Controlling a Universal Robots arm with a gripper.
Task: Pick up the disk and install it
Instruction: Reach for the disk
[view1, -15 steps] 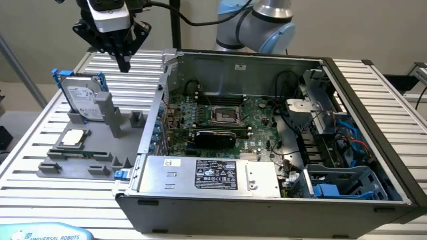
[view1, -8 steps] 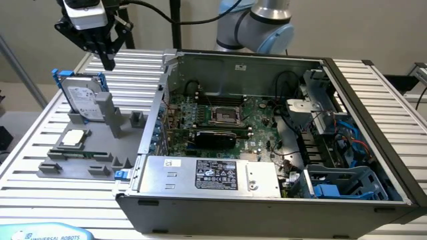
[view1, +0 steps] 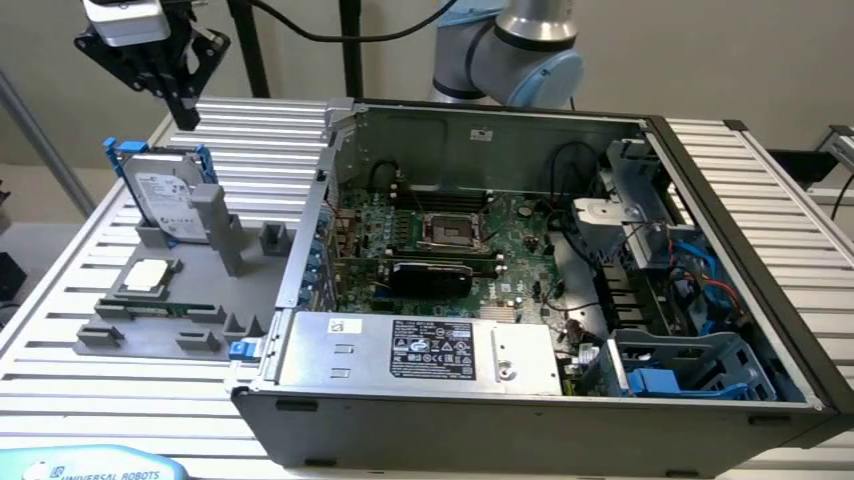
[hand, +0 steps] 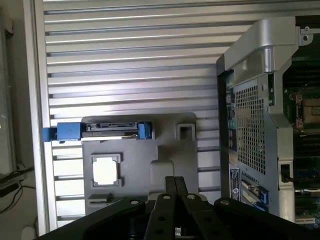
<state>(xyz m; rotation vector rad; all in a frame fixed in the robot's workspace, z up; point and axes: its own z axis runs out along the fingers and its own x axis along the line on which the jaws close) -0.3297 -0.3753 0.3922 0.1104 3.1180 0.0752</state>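
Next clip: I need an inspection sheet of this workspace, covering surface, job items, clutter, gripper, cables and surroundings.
Surface: ribbed aluminium table carrying a grey fixture plate.
Job's things: disk in its blue carrier stands on edge in a fixture slot; open computer case lies beside it, blue drive cage inside.
Clutter: square silver processor on the fixture plate.
Gripper: gripper shut, empty, raised above the table clear of the disk.
Cables: black cable hanging near the gripper; blue cables inside the case.
Surroundings: robot arm behind the case.
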